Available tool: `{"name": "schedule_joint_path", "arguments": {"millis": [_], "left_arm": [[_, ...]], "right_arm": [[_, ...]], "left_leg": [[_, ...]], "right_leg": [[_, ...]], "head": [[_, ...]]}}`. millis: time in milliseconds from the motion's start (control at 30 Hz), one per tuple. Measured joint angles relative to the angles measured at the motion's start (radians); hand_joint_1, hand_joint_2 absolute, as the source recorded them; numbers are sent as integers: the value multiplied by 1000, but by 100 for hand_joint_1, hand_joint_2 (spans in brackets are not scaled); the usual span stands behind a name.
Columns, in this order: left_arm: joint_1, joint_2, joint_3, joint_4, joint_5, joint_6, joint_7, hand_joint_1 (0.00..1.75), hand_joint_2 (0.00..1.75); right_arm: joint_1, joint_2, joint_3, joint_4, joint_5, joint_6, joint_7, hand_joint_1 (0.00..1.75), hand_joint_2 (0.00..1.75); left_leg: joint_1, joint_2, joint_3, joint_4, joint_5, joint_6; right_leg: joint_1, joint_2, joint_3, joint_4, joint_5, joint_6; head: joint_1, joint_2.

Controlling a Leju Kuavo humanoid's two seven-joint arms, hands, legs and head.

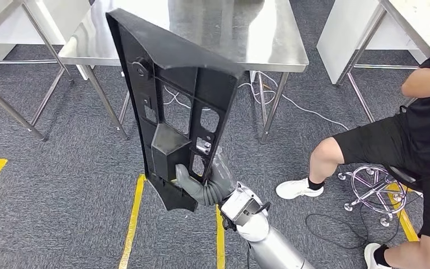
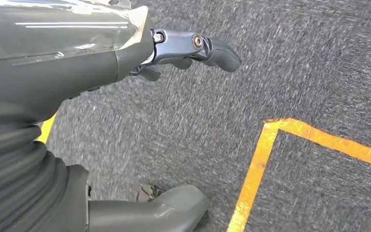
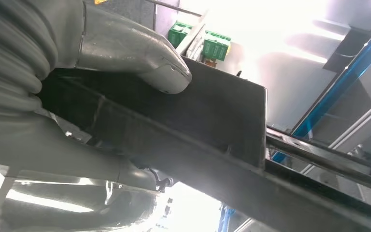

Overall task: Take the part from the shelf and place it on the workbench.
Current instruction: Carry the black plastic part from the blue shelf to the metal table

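The right hand (image 1: pixel 201 188) comes in lowest in the head view, its grey thumb and fingers clamped on the lower end of the part (image 1: pixel 173 106); the part is one long black plastic panel with ribs and several cut-out windows, held upright and tilted, its top corner reaching over the near edge of the steel worktop (image 1: pixel 269 39) without resting on it; most of the hand's fingers are hidden behind the panel; in the right wrist view the thumb (image 3: pixel 140 58) presses flat on the panel's dark face (image 3: pixel 207 116), and glare washes out much of the background there; the left hand (image 2: pixel 193 48) hangs over grey carpet (image 2: pixel 174 125), its dark fingers extended and holding nothing, part of it cut off by its own cover; yellow tape lines (image 1: pixel 131 218) mark the floor; three steel tables show in the head view, the two side ones cut off by the picture's edges; open carpet lies between the robot and the middle worktop; a seated person (image 1: pixel 420 145) in black is close on the right, on a chrome stool (image 1: pixel 375 188), partly out of the picture; white cables (image 1: pixel 291 103) trail under the worktop.
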Motion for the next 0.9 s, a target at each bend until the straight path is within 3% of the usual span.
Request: {"name": "schedule_joint_path", "arguments": {"millis": [33,100,133,200,267,300,367,433,467,500,567,600,633,700,767,833,900], "left_arm": [[0,-1,0,0,0,0,0,0,175],[-1,-2,0,0,-1,0,0,0,175],[-2,-2,0,0,-1,0,0,0,175],[-1,-1,0,0,-1,0,1,0,175],[-2,-1,0,0,-1,0,1,0,175],[-3,0,0,0,-1,0,0,0,175],[-4,0,0,0,-1,0,0,0,175],[-1,0,0,0,-1,0,0,0,175],[0,0,0,0,-1,0,0,0,175],[1,0,0,0,-1,0,0,0,175],[0,1,0,0,-1,0,2,0,175],[0,1,0,0,-1,0,3,0,175],[-1,1,0,0,-1,0,4,0,175],[-1,1,0,0,-1,0,4,0,175],[0,0,0,0,-1,0,4,0,175],[-2,-2,0,0,-1,0,3,0,175],[-3,-3,0,0,-1,0,3,0,175]], "right_arm": [[0,-1,0,0,0,0,0,175,175],[0,-3,0,1,0,0,1,175,175],[1,-4,0,2,0,0,1,175,175],[1,-4,-1,2,0,0,2,175,175],[0,-2,-1,2,-1,0,2,175,175],[0,-1,-1,1,0,0,1,175,175],[0,0,-1,1,0,0,1,175,175],[3,0,-1,1,0,0,1,175,175],[4,0,-1,1,0,0,2,175,175],[5,0,-1,1,0,0,2,175,175],[5,1,-1,1,0,0,2,175,175],[4,2,-1,1,1,0,2,175,175],[4,3,-1,1,2,0,2,175,175],[2,4,-1,0,3,1,3,175,175],[2,4,-1,-2,4,2,3,175,175],[-1,3,-1,-3,5,2,3,175,175],[0,1,-1,-3,5,2,3,175,175]], "left_leg": [[1,-2,10,1,-9,-6],[2,-5,25,5,-27,-19],[2,-5,28,6,-33,-27],[3,-5,31,10,-40,-39],[7,0,23,41,-51,-49],[9,3,3,81,-64,-54],[12,7,-74,211,-107,-63],[13,8,-152,304,-136,-67],[14,8,-168,301,-122,-66],[14,8,-164,261,-87,-62],[11,10,-123,128,5,-50],[7,11,-106,78,27,-44],[3,12,-96,49,37,-38],[-3,12,-88,36,27,-25],[0,10,-61,24,30,-12],[3,9,-37,18,27,-1],[2,7,-29,17,16,5]], "right_leg": [[-3,0,21,-73,48,11],[-5,-1,53,-187,107,11],[-3,-1,60,-211,119,3],[-1,0,68,-216,115,-26],[-7,2,86,-220,112,-43],[-9,2,97,-221,107,-50],[-7,2,112,-222,94,-61],[-5,3,126,-222,80,-63],[-4,4,136,-222,72,-62],[-3,5,149,-222,63,-61],[0,6,176,-223,44,-56],[1,6,185,-225,36,-51],[2,6,188,-229,29,-45],[9,6,197,-226,25,-30],[14,5,201,-200,17,-20],[13,5,151,-111,-5,-15],[11,5,59,18,-46,-16]], "head": [[0,0],[0,0],[0,0],[0,0],[-1,0],[-1,0],[-2,0],[-2,0],[-2,0],[-2,0],[-1,0],[-2,0],[-2,0],[-3,0],[-2,0],[-1,0],[0,0]]}}
